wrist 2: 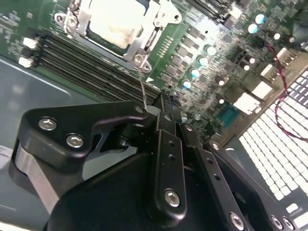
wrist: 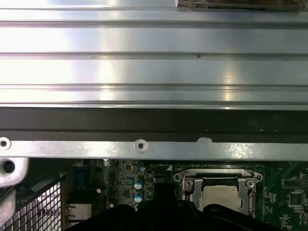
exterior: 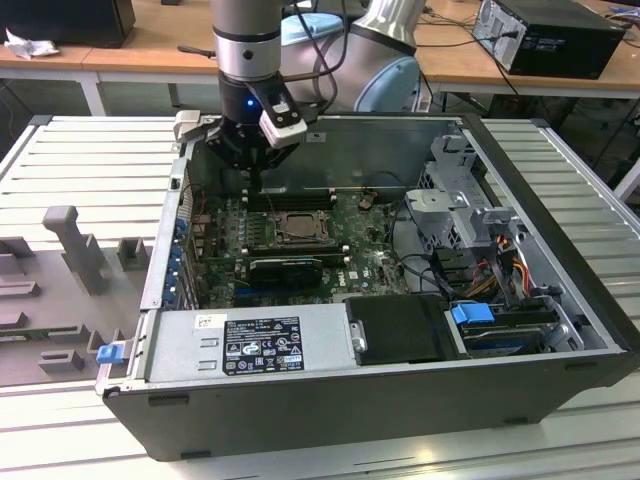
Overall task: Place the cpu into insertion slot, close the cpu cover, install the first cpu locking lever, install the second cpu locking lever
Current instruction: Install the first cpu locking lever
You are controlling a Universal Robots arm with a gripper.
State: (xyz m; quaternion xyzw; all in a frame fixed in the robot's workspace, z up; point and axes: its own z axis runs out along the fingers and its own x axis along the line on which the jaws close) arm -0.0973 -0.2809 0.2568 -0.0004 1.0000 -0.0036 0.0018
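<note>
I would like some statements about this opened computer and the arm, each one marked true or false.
1. The cpu lies inside the window of the cpu cover. True.
2. The computer case stands on a wooden floor. False: it rests on a ribbed metal table.
3. The end effector hangs outside the case. False: it hangs inside, over the green motherboard.
4. A thin wire lever runs from the cpu cover's corner towards the end effector. True.

the exterior view is looking down at an angle over the whole computer case (exterior: pixel 400 400); both wrist views are sitting close, sharing the motherboard (wrist 2: pixel 12 24).
</note>
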